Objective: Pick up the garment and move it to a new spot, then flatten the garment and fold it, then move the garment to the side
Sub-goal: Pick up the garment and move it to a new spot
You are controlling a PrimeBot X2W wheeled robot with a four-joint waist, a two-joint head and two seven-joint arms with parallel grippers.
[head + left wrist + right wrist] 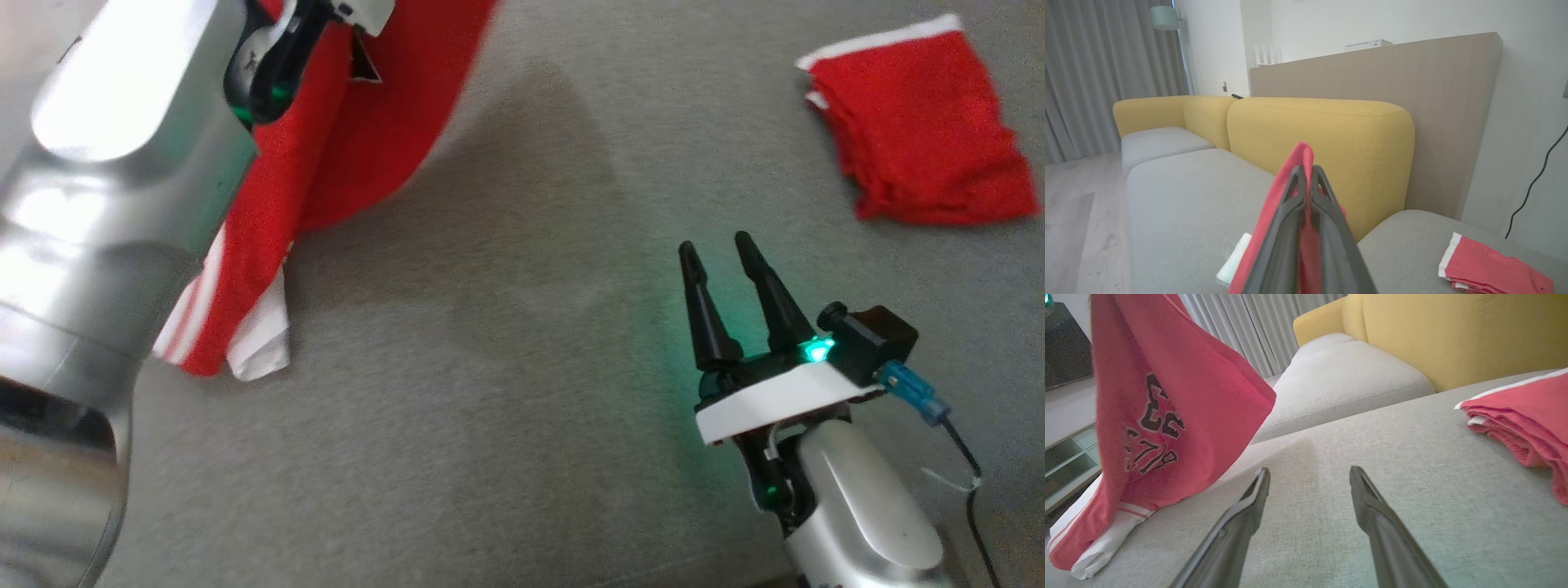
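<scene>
A red garment [269, 188] with white trim and dark lettering hangs from my left gripper [1307, 168], whose fingers are shut on a fold of its cloth. Its lower end [1106, 535] rests bunched on the grey sofa seat [506, 367], while the rest is lifted off it. In the right wrist view the garment [1167, 416] drapes at the left. My right gripper [715, 243] stands open low over the seat, to the right of the garment and apart from it, with nothing between its fingers [1249, 506].
A second red garment [922, 131], folded with white edges, lies on the seat at the far right. The yellow backrest [1331, 139] rises behind the cushions. A dark cable [971, 482] trails from my right wrist. My left forearm [122, 204] covers the left of the head view.
</scene>
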